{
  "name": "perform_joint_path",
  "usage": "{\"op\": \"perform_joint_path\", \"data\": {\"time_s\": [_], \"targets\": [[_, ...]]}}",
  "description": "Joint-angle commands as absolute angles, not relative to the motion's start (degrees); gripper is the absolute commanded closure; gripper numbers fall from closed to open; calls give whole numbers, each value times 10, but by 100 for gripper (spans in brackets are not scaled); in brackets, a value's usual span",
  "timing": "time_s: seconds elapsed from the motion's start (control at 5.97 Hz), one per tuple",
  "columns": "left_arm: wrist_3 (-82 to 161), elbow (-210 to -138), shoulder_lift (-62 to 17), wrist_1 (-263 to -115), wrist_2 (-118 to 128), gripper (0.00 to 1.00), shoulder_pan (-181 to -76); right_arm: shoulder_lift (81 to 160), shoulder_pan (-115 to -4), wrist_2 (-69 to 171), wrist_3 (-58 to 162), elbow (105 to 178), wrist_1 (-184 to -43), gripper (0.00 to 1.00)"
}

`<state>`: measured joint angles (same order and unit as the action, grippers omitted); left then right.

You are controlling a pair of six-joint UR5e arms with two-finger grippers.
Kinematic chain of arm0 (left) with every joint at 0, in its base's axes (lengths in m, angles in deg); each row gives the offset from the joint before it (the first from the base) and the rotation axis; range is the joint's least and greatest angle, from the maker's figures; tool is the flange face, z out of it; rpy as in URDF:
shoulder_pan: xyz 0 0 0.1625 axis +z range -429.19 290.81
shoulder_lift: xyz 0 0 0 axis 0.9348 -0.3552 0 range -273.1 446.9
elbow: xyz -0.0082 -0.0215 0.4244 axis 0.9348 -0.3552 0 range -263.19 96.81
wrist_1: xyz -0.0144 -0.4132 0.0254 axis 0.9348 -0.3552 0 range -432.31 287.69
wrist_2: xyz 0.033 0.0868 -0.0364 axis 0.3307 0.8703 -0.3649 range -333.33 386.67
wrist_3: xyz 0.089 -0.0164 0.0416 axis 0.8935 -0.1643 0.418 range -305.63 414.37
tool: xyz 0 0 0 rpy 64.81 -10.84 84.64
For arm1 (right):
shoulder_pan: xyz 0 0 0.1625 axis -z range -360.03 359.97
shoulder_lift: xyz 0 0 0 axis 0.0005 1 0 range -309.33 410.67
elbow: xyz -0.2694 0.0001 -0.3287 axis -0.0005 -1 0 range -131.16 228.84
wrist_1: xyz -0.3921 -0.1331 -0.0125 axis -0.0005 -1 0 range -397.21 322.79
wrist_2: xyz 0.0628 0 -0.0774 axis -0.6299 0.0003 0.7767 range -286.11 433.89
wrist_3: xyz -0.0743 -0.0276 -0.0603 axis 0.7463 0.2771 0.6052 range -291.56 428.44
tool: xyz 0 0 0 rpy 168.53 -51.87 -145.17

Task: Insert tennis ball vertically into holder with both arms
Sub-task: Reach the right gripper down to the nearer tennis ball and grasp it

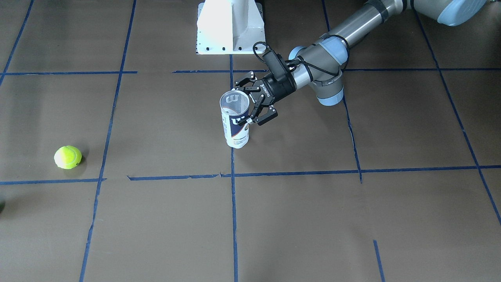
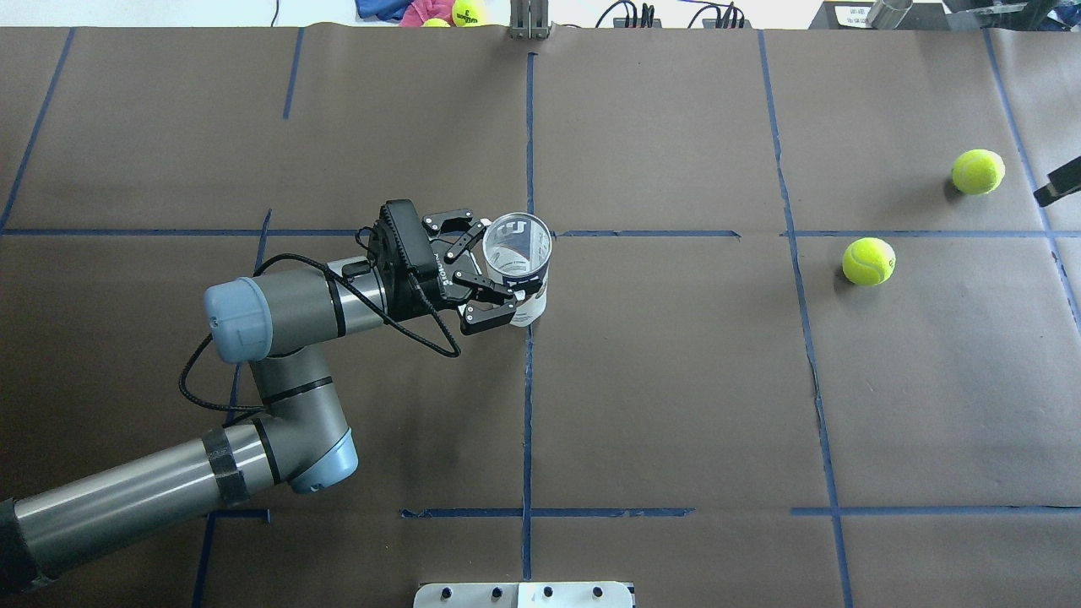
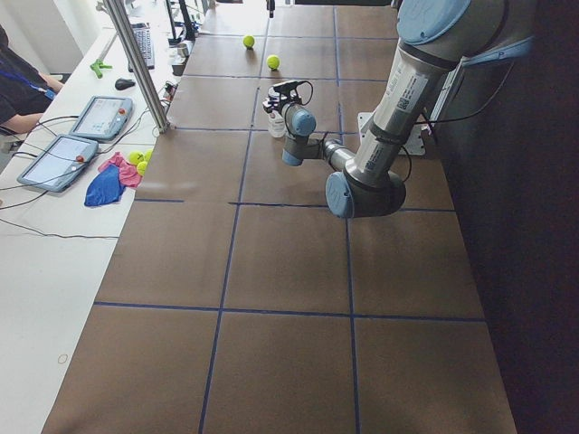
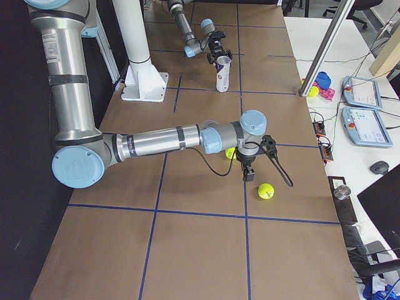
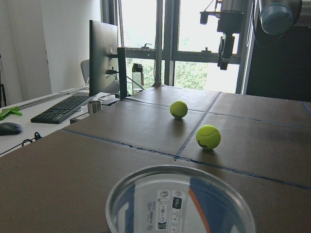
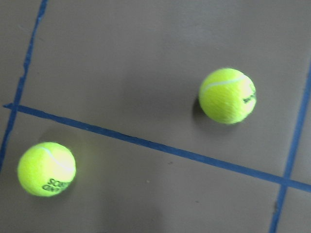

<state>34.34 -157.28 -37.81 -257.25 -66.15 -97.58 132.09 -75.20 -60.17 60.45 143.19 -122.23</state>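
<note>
The holder (image 1: 235,125), a clear can with a white and navy label, stands upright and open-topped at the table's middle (image 2: 517,268). My left gripper (image 2: 498,268) is closed on the can, level with the can's upper part, one finger on each side of its near side. The can's rim (image 5: 180,204) fills the bottom of the left wrist view. Two tennis balls (image 2: 868,261) (image 2: 978,171) lie on the table far to my right. My right gripper (image 4: 247,175) hangs above and between them; I cannot tell its state. Both balls (image 6: 227,95) (image 6: 46,168) show in the right wrist view.
The white pedestal base (image 1: 231,27) stands at my side of the table, behind the can. Blue tape lines cross the brown table. A metal post (image 4: 325,50), tablets, a cloth and spare balls (image 2: 467,10) lie past the far edge.
</note>
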Motion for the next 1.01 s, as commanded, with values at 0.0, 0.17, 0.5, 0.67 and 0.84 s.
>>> {"op": "perform_joint_path", "data": {"time_s": [0.0, 0.17, 0.5, 0.67, 0.84], "targets": [[343, -1573, -378, -2572, -661, 16, -976, 1256, -663, -553, 517, 1428, -1222, 0], [343, -1573, -378, -2572, -661, 16, -976, 1245, -635, -540, 513, 1427, -1221, 0], [343, -1573, -378, -2572, -661, 16, -976, 1243, -598, -517, 510, 1408, -1200, 0], [343, -1573, -378, -2572, -661, 16, -977, 1246, -588, -516, 510, 1372, -1166, 0], [343, -1573, -378, -2572, -661, 16, -976, 1246, -577, -515, 510, 1340, -1128, 0]]}}
